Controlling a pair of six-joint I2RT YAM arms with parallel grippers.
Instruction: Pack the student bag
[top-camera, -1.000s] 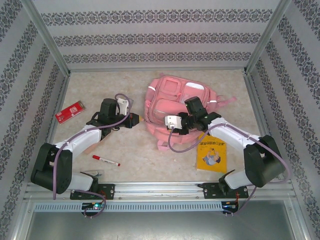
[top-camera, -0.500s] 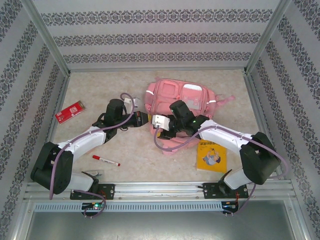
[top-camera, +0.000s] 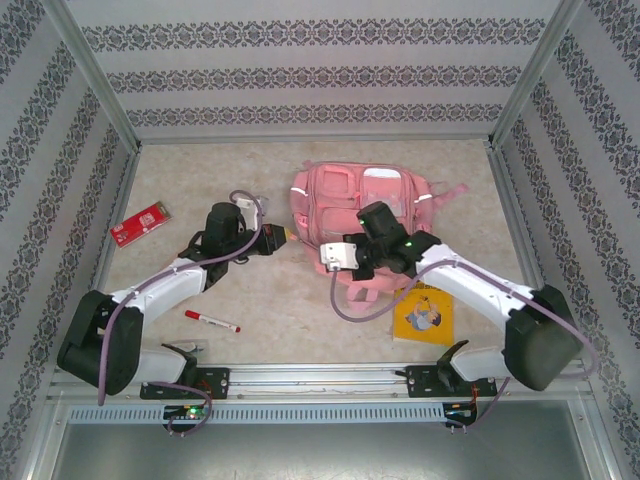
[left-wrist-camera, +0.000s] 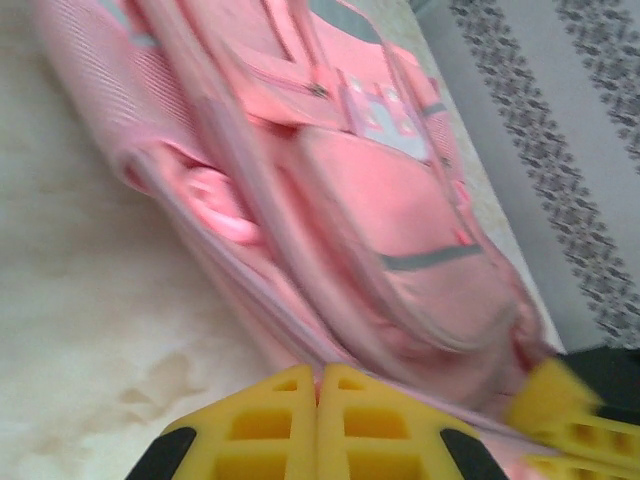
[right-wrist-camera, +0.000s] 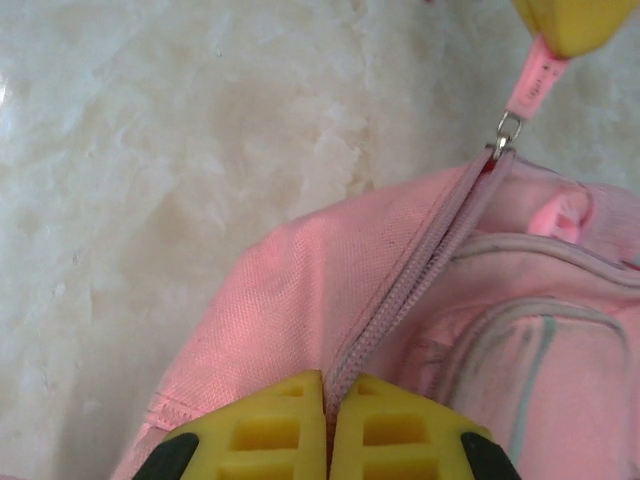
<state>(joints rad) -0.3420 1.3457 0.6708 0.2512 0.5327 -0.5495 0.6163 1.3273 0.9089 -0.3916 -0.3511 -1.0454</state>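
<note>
1. The large pink fabric backpack (top-camera: 365, 200) is laid flat on the pale marbled surface (top-camera: 270, 300), toward 12 o'clock from the arm bases.
2. The fingers of the left gripper (left-wrist-camera: 318, 378) are closed on the pink zip pull tab (right-wrist-camera: 535, 85) at the backpack's 9 o'clock edge.
3. The fingers of the right gripper (right-wrist-camera: 328, 388) are pinched shut on the backpack's zip seam, near its 6 o'clock edge.

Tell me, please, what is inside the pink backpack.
Its inside cannot be seen. The pink backpack lies front up, and its zipper is open from the zipper pull, pinched by the left gripper, down to the right gripper; fabric hides whatever is within.
</note>
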